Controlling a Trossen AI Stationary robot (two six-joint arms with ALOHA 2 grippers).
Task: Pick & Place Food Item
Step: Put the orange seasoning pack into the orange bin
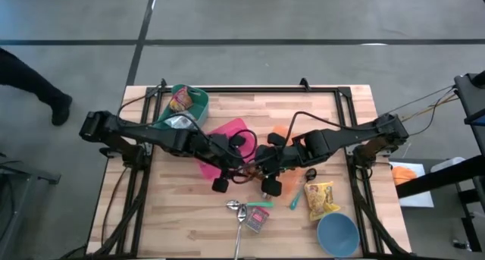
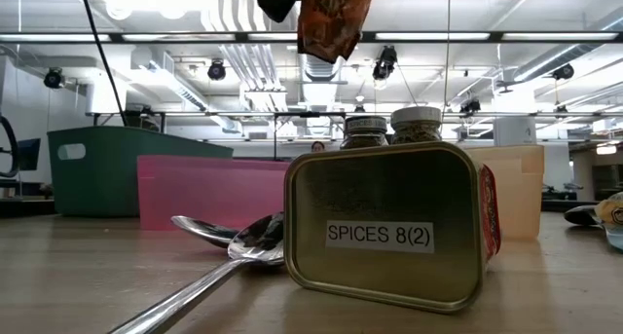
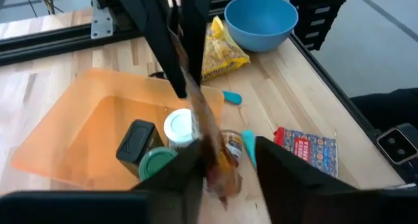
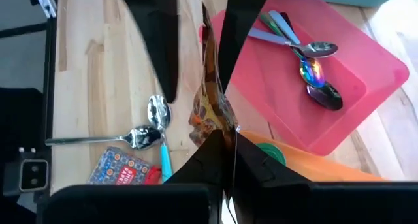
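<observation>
Crinkled brown-orange snack packet [image 4: 210,110] hangs mid-table above clutter, right gripper [image 4: 228,142] clenched on it, left gripper [image 3: 225,155] jaws parted around it, bare wood toward 7 o'clock.

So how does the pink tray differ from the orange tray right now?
The pink tray holds spoons; the orange tray holds jars and a dark tin. The pink tray sits nearer the green bin, the orange tray nearer the right arm's side. Both are open trays with raised, sloping sides, lying on the wooden table.
</observation>
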